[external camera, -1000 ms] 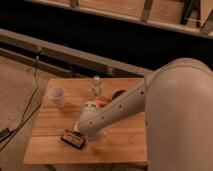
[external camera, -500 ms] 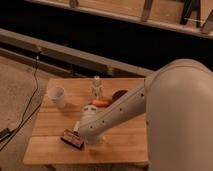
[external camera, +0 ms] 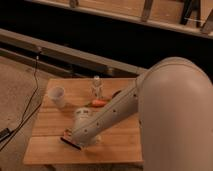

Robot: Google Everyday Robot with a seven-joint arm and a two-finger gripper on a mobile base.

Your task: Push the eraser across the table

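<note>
The eraser (external camera: 71,143) is a small flat dark block with a reddish edge, lying near the front left of the light wooden table (external camera: 45,120). My gripper (external camera: 80,139) is at the end of the white arm, low over the table and right against the eraser's right side. The arm hides the gripper's tips.
A white cup (external camera: 57,96) stands at the table's left. A small clear bottle (external camera: 96,87) stands at the back middle. An orange carrot-like thing (external camera: 98,103) lies beside the arm. A black cable (external camera: 30,100) runs over the floor to the left.
The gripper has shifted slightly toward the table's front left edge.
</note>
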